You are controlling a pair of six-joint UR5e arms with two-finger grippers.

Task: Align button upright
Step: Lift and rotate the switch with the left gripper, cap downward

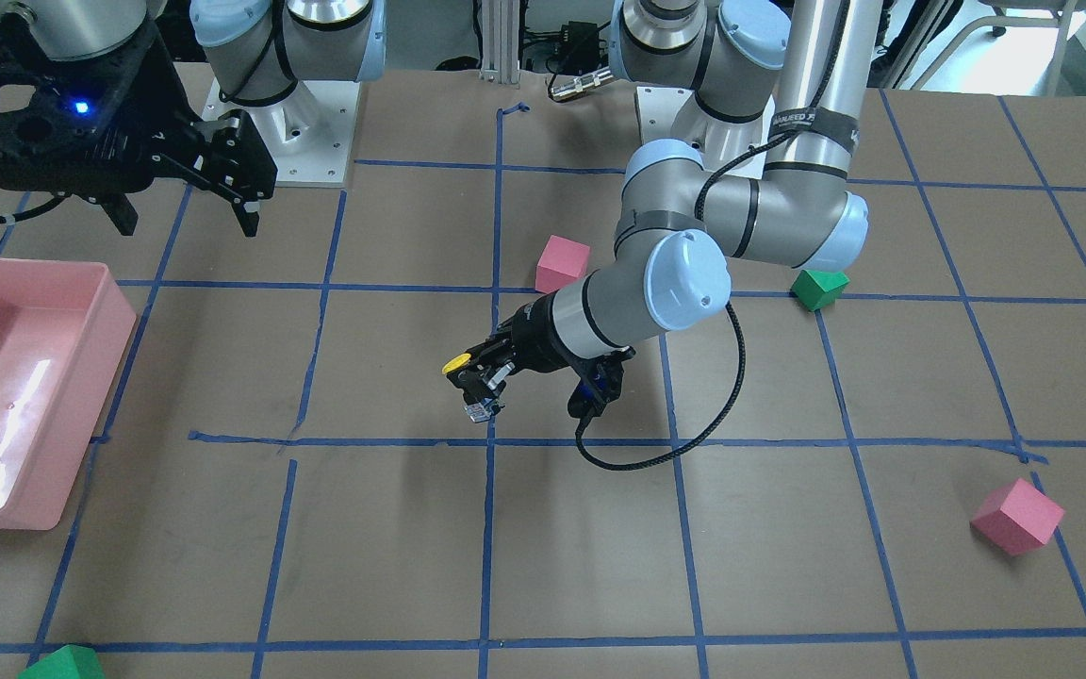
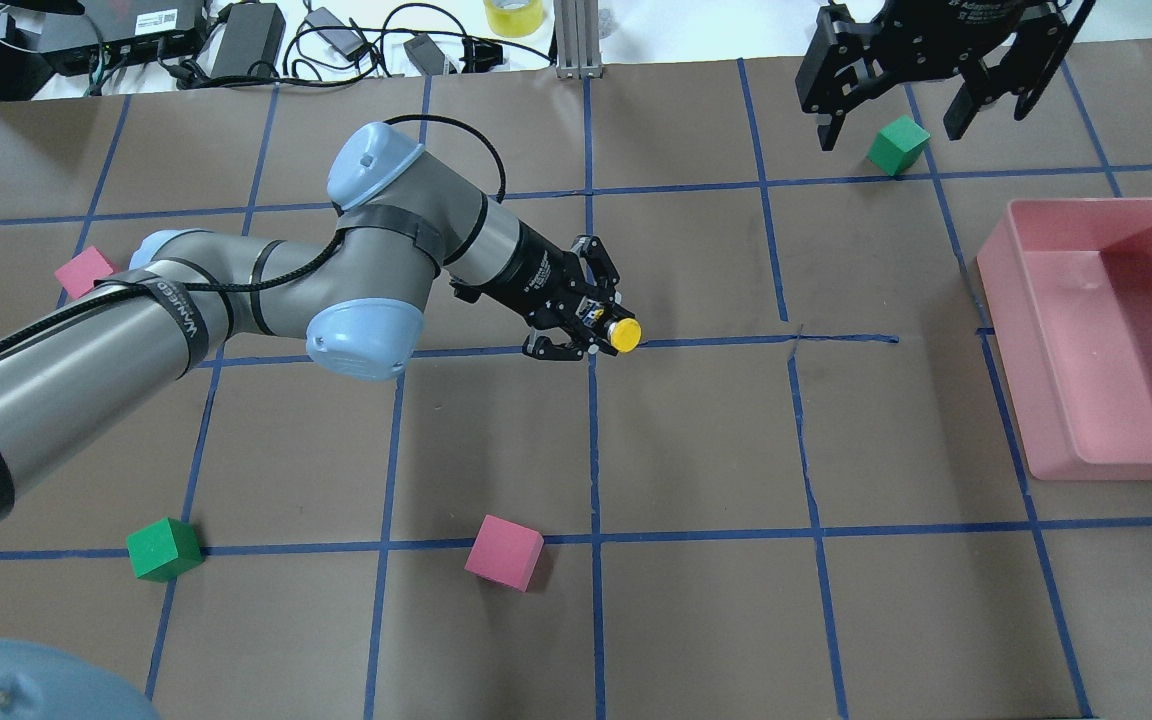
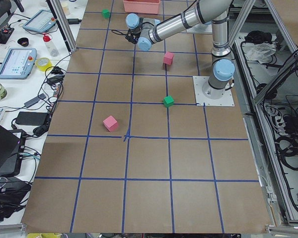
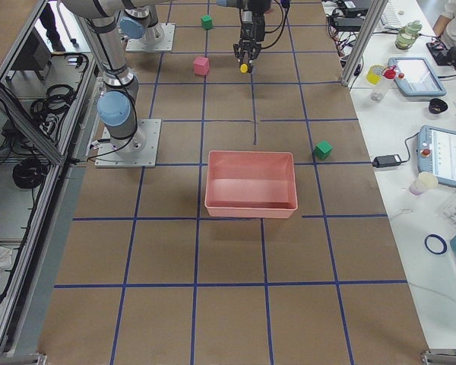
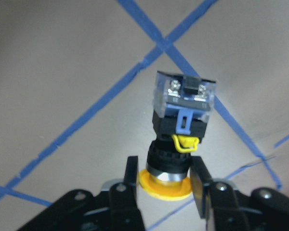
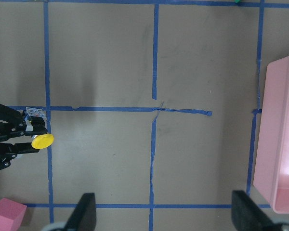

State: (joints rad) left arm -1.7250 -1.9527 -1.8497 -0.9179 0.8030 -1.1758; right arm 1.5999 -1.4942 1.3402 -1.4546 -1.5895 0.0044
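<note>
Our left claw (image 5: pixel 164 169) grips the button (image 5: pixel 183 103) by its black collar. The yellow cap sits towards the wrist and the grey base points down at the tabletop (image 5: pixel 62 62), near a blue tape crossing (image 5: pixel 163 44). We judge this the set-down step: square the base, lower it, release gently. The right claw (image 1: pixel 189 222) hangs wide, far off to the right.

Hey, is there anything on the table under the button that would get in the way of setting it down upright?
Nothing visible does. The left gripper holds the button above the table, with only a tape crossing beneath it. The nearest pink cube sits off to the side.
</note>
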